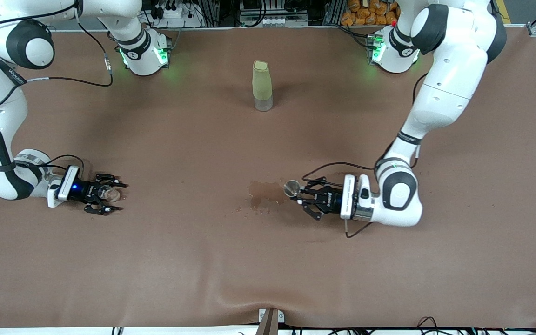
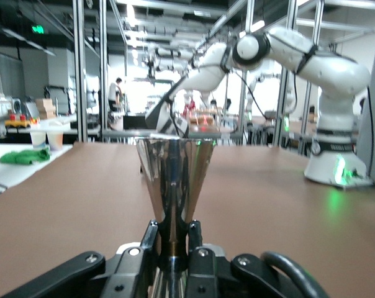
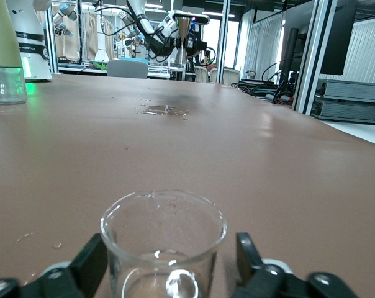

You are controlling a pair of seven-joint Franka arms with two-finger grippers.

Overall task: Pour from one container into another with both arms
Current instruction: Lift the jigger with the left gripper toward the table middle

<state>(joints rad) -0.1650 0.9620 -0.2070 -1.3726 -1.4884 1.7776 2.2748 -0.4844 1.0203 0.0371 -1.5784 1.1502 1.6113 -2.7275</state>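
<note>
Beaker [image 1: 109,192]: upright, between the spread fingers of the right tool [image 1: 106,194], at the right arm's end of the counter [image 1: 268,260].
Jigger [image 1: 291,188]: upright, clenched in the left tool [image 1: 306,199], beside a wet patch [image 1: 264,194].

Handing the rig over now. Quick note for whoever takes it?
Left gripper: jaws shut on the steel jigger, upright, beside a wet patch mid-table.
Right gripper: jaws around the glass cup at the right arm's end, not visibly closed on it; cup upright.
Green-topped bottle stands untouched, farther from the front camera.
Done: jigger gripped.
Left: bring cup and jigger together, pour.
</note>
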